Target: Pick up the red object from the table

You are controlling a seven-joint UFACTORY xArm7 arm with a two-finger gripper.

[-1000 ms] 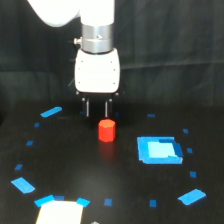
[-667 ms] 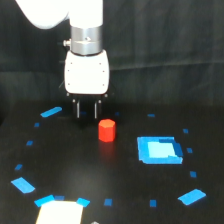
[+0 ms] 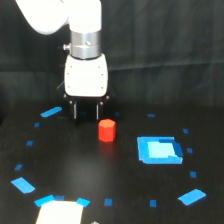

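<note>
End effector [image 3: 87, 111] fingertips indistinct against black table [image 3: 125, 195].

Standing alone on the table [image 3: 125, 195], the red object [image 3: 106, 130], with bare black surface on all sides. Hanging just behind it and toward the exterior view's left, the gripper [image 3: 86, 112], fingers parted. Lying flat well apart toward the exterior view's right, a blue square patch [image 3: 159, 149], blocking nothing.

Red-orange object [image 3: 106, 130], matte black table [image 3: 75, 170] w/ blue tape marks [image 3: 22, 185], bright blue square patch [image 3: 159, 149], white arm [image 3: 86, 75].
</note>
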